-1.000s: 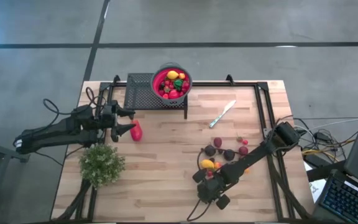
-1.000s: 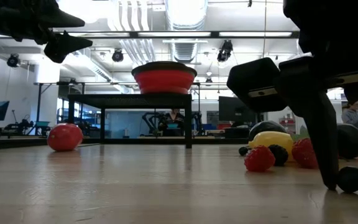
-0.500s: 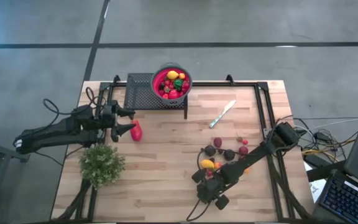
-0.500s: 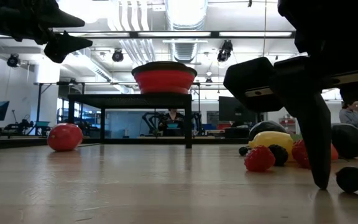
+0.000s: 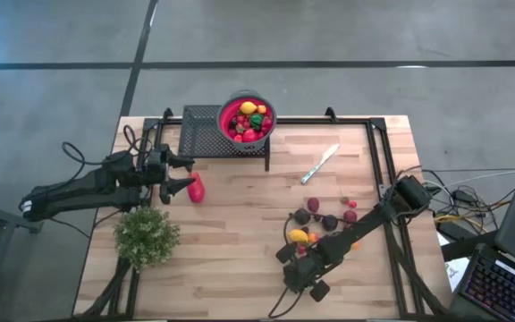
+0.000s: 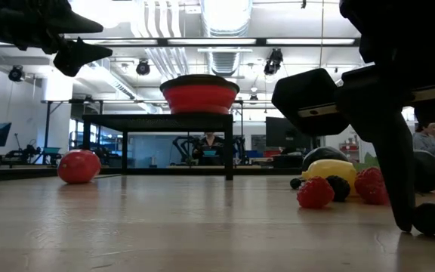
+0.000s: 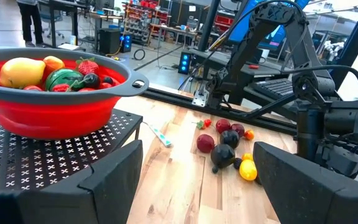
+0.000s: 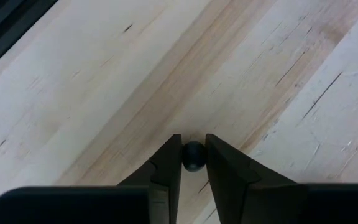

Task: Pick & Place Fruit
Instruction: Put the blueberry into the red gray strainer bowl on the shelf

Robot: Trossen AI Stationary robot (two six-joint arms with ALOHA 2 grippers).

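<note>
Bare table (image 5: pixel 240 241) lies open across the frame's lower middle, while the plant (image 5: pixel 147 236) at lower left and the fruit cluster (image 5: pixel 327 219) beside my right gripper (image 5: pixel 304 279) block passage.

The whole table (image 5: pixel 240 224) is seen from straight overhead; it is viewed level from its surface in the low view. The red bowl (image 5: pixel 247 119) is shared by high, low and left wrist views.

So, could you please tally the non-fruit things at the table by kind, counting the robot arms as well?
Red bowl: 1
Black mesh rack: 1
Silver knife: 1
Green plant: 1
Robot arms: 2, the left arm and the right arm
Total: 6
</note>
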